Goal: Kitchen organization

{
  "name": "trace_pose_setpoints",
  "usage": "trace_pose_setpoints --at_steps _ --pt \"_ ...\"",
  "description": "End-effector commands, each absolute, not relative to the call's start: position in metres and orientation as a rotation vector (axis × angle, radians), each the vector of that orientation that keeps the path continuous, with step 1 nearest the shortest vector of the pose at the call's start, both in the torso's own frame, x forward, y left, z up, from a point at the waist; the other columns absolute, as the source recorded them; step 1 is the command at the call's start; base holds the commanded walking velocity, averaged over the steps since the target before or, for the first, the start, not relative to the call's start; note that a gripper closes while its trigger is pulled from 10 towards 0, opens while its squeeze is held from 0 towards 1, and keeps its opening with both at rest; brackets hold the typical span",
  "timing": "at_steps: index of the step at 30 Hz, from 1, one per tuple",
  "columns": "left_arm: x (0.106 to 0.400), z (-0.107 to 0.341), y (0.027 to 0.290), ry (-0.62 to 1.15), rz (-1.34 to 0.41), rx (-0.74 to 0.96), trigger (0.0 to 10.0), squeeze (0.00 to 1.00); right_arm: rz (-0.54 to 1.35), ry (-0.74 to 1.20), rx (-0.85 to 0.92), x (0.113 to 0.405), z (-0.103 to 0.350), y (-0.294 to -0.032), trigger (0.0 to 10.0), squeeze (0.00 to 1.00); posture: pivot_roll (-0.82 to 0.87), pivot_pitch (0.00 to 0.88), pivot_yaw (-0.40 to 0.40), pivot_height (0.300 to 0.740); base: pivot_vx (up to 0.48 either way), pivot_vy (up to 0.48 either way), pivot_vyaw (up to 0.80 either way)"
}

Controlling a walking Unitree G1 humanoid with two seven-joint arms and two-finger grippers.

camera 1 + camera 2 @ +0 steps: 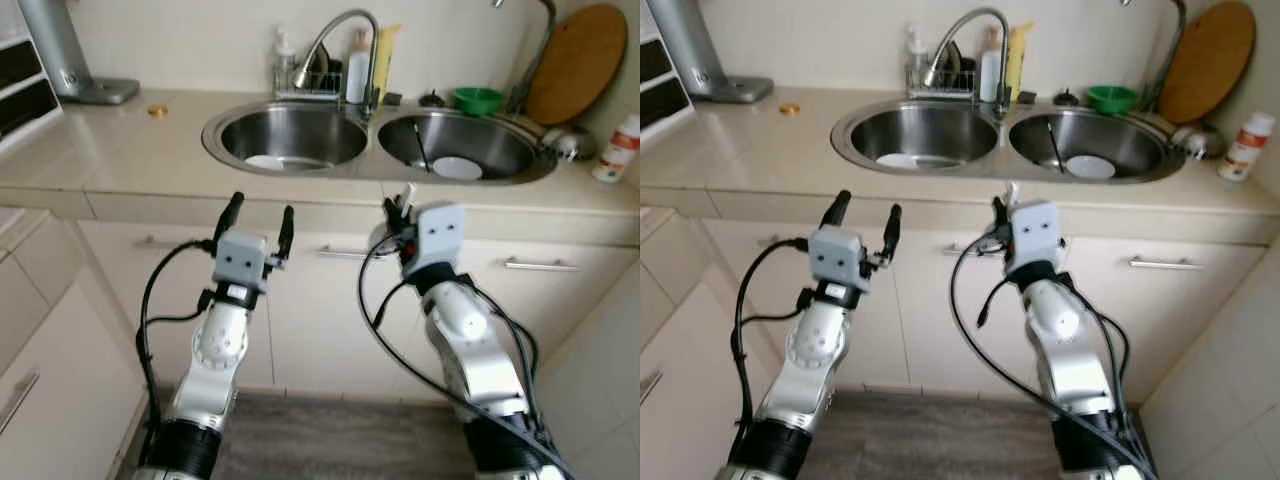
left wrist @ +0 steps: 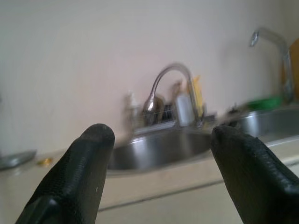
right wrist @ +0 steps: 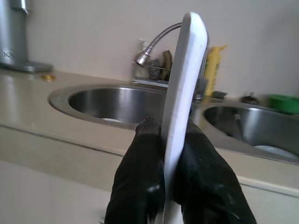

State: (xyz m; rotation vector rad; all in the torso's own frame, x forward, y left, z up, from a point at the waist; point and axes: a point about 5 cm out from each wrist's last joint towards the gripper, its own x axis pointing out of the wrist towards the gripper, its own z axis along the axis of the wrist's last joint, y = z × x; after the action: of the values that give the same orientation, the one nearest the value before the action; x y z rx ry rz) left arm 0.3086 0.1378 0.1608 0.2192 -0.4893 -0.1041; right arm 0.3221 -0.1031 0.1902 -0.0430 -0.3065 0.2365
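Before the double stainless-steel sink (image 1: 372, 150), the right gripper (image 3: 174, 140) clamps the white handle of a utensil, above counter height; the left gripper (image 1: 258, 222) is spread and empty. White dishes (image 1: 457, 168) lie in both basins, so organizing appears barely begun.

Head stereo pair looking down at the double sink (image 1: 380, 140); both wrist cameras level, facing it.
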Motion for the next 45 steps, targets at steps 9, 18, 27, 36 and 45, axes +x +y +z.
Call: trace_pose_setpoints --at_steps 9,18,27,36,45 --pt "0.310 0.168 0.126 -0.516 -0.135 0.205 10.0 0.00 0.222 -0.355 -0.075 0.324 0.198 -0.108 0.0 0.00 0.07 0.000 -0.040 0.740 0.352 0.000 0.00" --pt "0.310 0.169 0.125 -0.517 -0.137 0.208 10.0 0.00 0.227 -0.379 -0.092 0.328 0.204 -0.107 0.0 0.00 0.07 0.000 -0.041 0.740 0.342 0.000 0.00" --pt "0.310 0.169 0.125 -0.518 -0.138 0.209 10.0 0.00 0.234 -0.398 -0.093 0.332 0.208 -0.103 0.0 0.00 0.07 0.000 -0.041 0.740 0.335 0.000 0.00" --pt "0.310 0.169 0.124 -0.516 -0.140 0.211 10.0 0.00 0.245 -0.404 -0.092 0.335 0.209 -0.098 0.0 0.00 0.08 0.000 -0.044 0.740 0.334 0.000 0.00" --pt "0.311 0.170 0.124 -0.514 -0.139 0.211 10.0 0.00 0.256 -0.402 -0.100 0.342 0.211 -0.095 0.0 0.00 0.08 0.000 -0.046 0.740 0.334 0.000 0.00"
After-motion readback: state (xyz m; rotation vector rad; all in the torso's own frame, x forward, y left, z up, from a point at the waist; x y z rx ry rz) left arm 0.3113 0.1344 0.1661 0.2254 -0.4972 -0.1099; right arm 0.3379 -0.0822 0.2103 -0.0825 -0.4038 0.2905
